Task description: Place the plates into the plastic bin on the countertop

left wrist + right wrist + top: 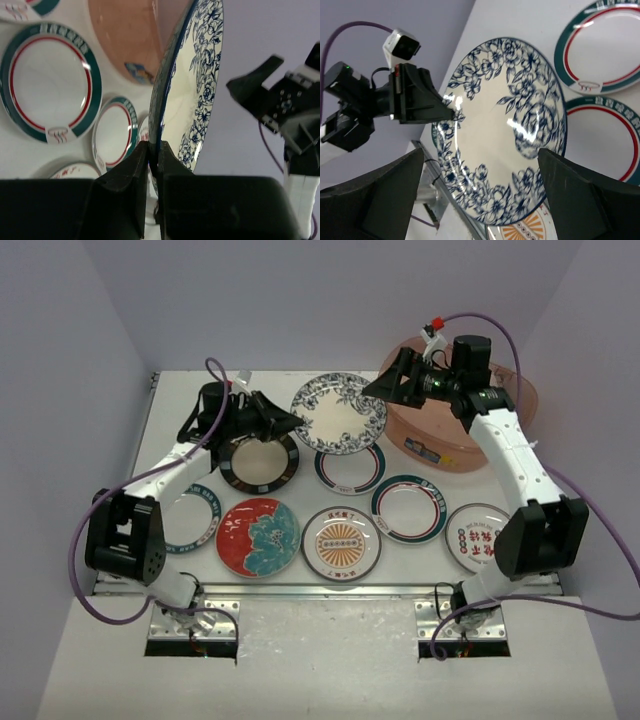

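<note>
The left gripper (152, 150) clenched the rim of the blue floral plate (338, 412), holding it clear of the countertop (300, 585) toward the back of the table, just to the left of the plastic bin (500, 430). Facing it from the bin's side, the right gripper (380, 382) stood with its fingers (390, 192) spread wide and empty, the plate's face framed between them but not yet touched. The step in hand looked like a hand-over of this plate, or its carry across to the bin. Next, the right fingers would probably need to close on the free rim before the left ones let go, and the plate would then have to pass over the bin's tall wall. Seven other plates lay flat on the countertop, among them the dark-rimmed plate (258, 462) beneath the left gripper and the orange sunburst plate (341, 542) near the front.
</note>
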